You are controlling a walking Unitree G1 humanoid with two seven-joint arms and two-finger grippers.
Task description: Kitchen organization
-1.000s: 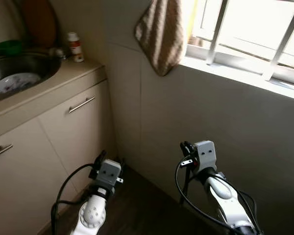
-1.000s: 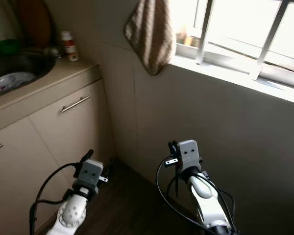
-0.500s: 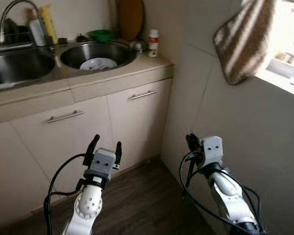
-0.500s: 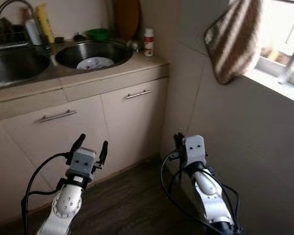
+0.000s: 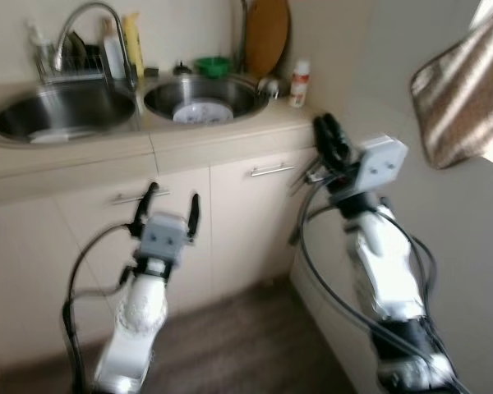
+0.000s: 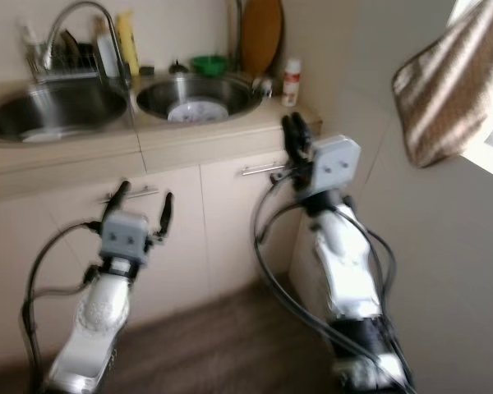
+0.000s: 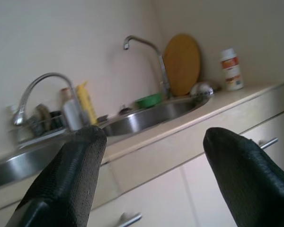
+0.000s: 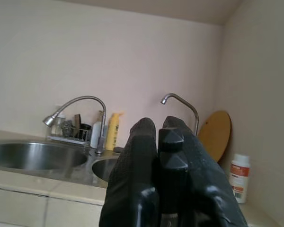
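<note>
While swinging round from the window wall toward the counter point(image 5: 230, 144), now facing the double sink at an angle, with the striped towel point(image 5: 460, 103) slid off to the far right. Means approach only, dark sticks already in hand. Left gripper point(image 5: 171, 209) low before the cupboard doors, fingers spread wide and empty. Right gripper point(image 5: 329, 139) raised since a second ago to counter height near the right end, fingers pressed together on thin dark sticks. White plate point(image 5: 202, 112) lying in the right basin point(image 5: 251, 90), likely next to sort. Green bowl point(image 5: 214, 64), round wooden board point(image 5: 267, 37) and small white bottle point(image 5: 299, 82) behind the basin; yellow bottle point(image 5: 132, 34) and rack by the tap point(image 5: 90, 25). Tap arching behind the basins, worth avoiding
</note>
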